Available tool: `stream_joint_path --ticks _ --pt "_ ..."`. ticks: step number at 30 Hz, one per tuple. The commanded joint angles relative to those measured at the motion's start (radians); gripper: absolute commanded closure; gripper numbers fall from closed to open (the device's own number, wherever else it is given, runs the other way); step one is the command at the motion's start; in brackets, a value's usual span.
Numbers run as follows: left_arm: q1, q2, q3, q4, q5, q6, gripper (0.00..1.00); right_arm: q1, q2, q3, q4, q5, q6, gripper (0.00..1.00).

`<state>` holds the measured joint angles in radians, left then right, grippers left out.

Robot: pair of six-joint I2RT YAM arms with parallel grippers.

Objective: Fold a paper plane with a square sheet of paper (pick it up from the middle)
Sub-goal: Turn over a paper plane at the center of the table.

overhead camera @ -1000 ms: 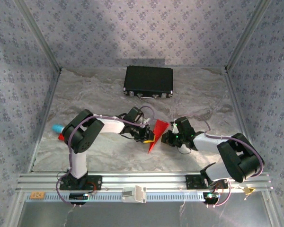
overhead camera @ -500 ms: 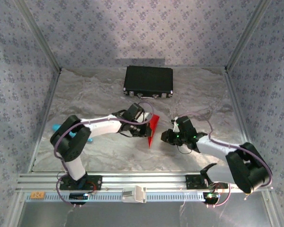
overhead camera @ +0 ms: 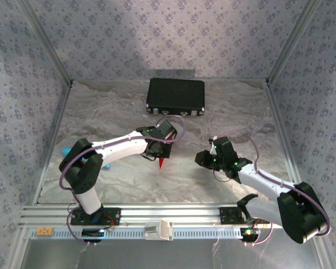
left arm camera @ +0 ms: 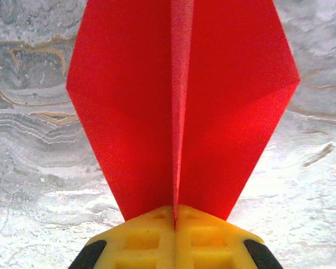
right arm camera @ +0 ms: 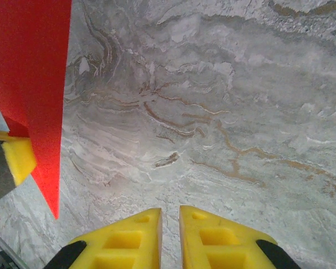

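The square sheet of paper is now a folded red paper plane [left arm camera: 182, 101], a pointed dart with a raised centre crease. My left gripper [left arm camera: 175, 210] is shut on that crease near the middle, its yellow fingers pressed together. From above, the left gripper [overhead camera: 159, 148] hangs over the middle of the table and the plane's tip [overhead camera: 162, 163] points toward the near edge. My right gripper [overhead camera: 201, 158] is a short way to the right, apart from the paper. Its jaws [right arm camera: 170, 216] stand a narrow gap apart over bare marble, holding nothing. The plane [right arm camera: 36, 84] shows at its left.
A black case [overhead camera: 175, 96] lies at the back centre. A small turquoise object [overhead camera: 66, 151] sits by the left wall behind the left arm's elbow. Patterned walls close in three sides and an aluminium rail [overhead camera: 168, 216] runs along the near edge.
The left arm has stretched out, carrying the plane back and to the left and turning it edge-on from above. The right gripper has ended up apart from the paper.
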<state>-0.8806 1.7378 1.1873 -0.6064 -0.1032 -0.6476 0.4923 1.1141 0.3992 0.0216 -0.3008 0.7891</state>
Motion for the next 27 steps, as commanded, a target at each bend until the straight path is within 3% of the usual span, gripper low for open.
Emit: stream_joint_path --ticks 1,27 --pt "-0.016 0.023 0.026 -0.063 -0.052 -0.006 0.97 -0.004 0.001 0.013 -0.025 0.023 -0.002 0.83" --pt "-0.019 0.074 -0.035 0.013 0.003 -0.059 0.89 -0.004 0.003 -0.007 -0.001 0.028 0.016 0.82"
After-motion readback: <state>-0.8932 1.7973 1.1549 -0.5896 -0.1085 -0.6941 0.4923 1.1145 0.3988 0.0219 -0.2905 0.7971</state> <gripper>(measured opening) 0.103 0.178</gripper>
